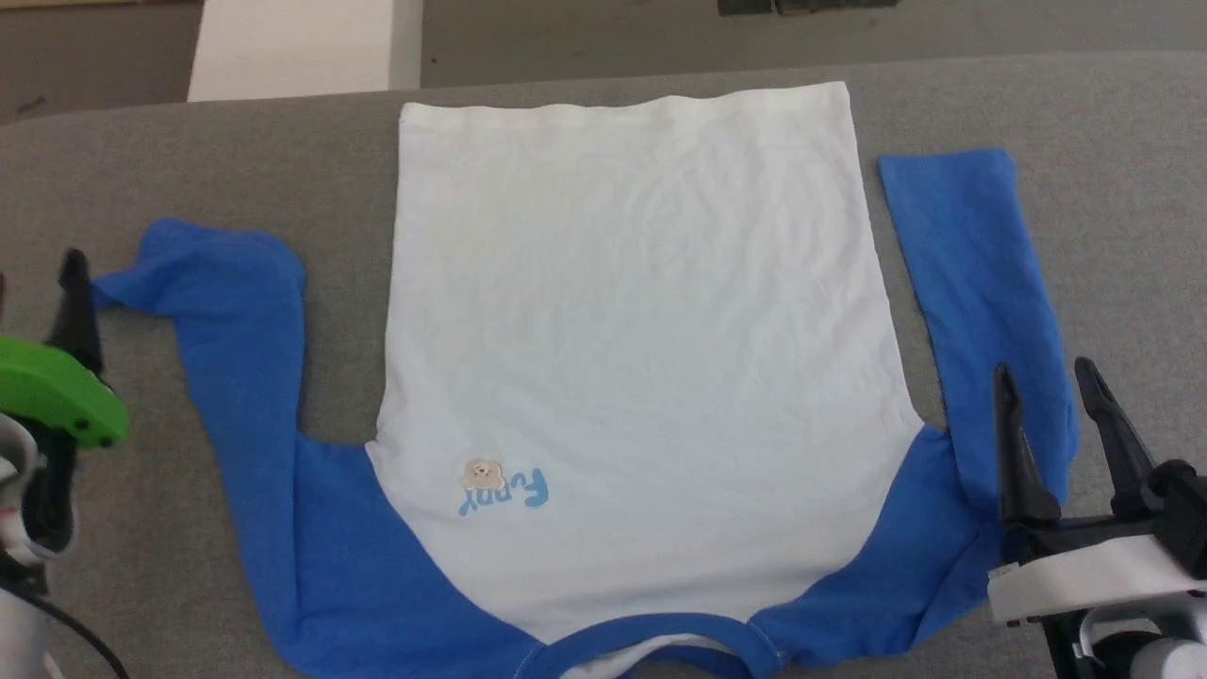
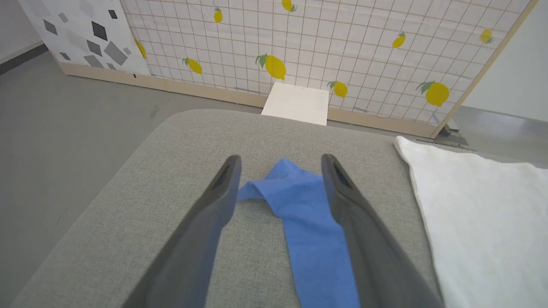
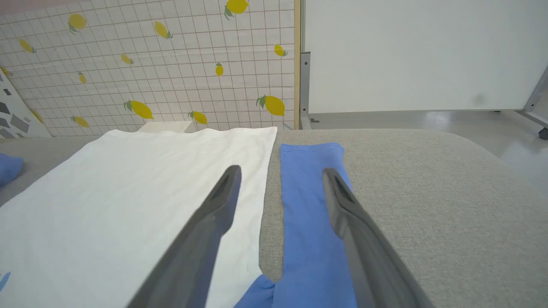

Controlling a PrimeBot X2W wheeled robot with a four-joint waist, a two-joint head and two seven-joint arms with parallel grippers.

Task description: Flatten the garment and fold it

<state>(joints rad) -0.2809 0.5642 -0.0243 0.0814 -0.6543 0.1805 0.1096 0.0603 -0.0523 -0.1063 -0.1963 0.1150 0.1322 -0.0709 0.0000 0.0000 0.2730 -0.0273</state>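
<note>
The garment (image 1: 632, 321) lies spread face up on the grey padded table (image 1: 1113, 113), hem at the far edge and blue neckband nearest me. A small light-blue print (image 1: 504, 490) sits on the chest. Its left sleeve (image 1: 236, 330) runs up the left side with the cuff bent over. The right sleeve (image 1: 971, 273) lies straight beside the white body. My left gripper (image 2: 280, 159) stands open over the left sleeve's cuff (image 2: 291, 188), holding nothing. Over the right sleeve (image 3: 308, 205), near the armpit, my right gripper (image 1: 1045, 377) is open and holds nothing.
A white box (image 2: 296, 103) stands on the floor beyond the table's far edge, against a lemon-patterned screen (image 2: 325, 38). Bare grey table shows outside both sleeves. The table's rounded left corner (image 2: 171, 124) is close to the left cuff.
</note>
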